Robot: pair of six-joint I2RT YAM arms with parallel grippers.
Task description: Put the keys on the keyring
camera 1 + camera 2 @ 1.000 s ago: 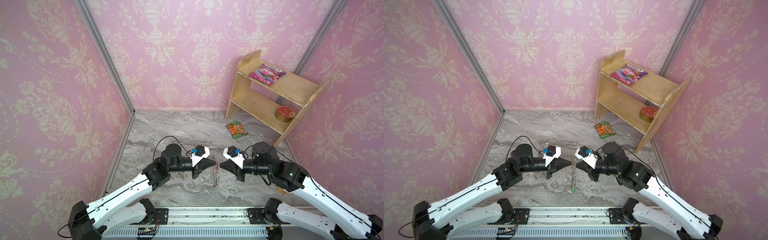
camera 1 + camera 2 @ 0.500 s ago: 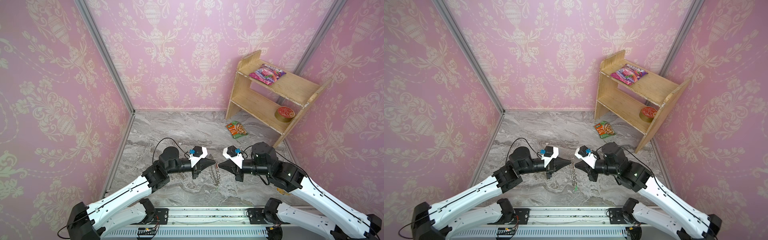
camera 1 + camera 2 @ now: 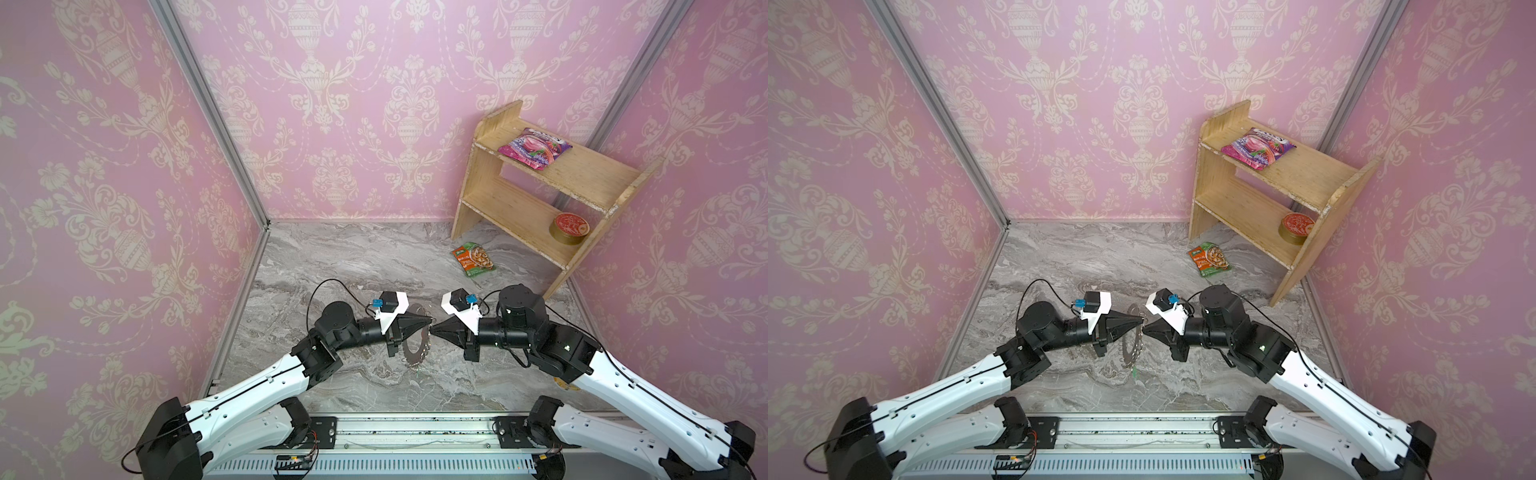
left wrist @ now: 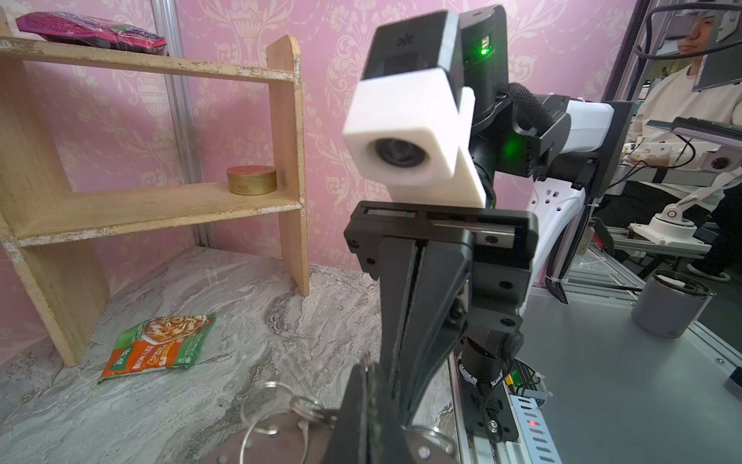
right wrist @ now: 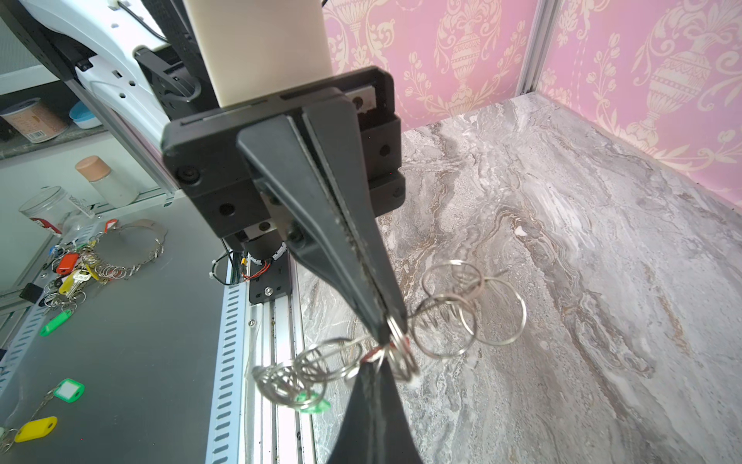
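**Item:** keyring (image 3: 415, 351). Flat grey metal disc with a wide central hole, small holes near its edge, and a fringe of silvery wire loops (image 5: 443, 321) round the rim.

**Attitude:** upright, nearly edge-on in both top views, held clear of the worktop (image 3: 353, 257).

**Location:** well apart from the shelf (image 3: 519, 216), on the arms' side of it, between the two gripper tips.

**Attachments:** green tag (image 3: 1134, 376) hanging at the bottom edge; red tag (image 5: 370, 356) among the loops at the tips (the keys themselves are too small to make out).

**Left gripper** (image 3: 428, 321)**:** pressed together, pinching a rim loop.

**Right gripper** (image 3: 434, 331)**:** pressed together, tip to tip with the left at the same bunch of loops. Whether it grips one cannot be told.

**Also present:** packet (image 3: 473, 259), flat on the worktop just beside the shelf's foot.
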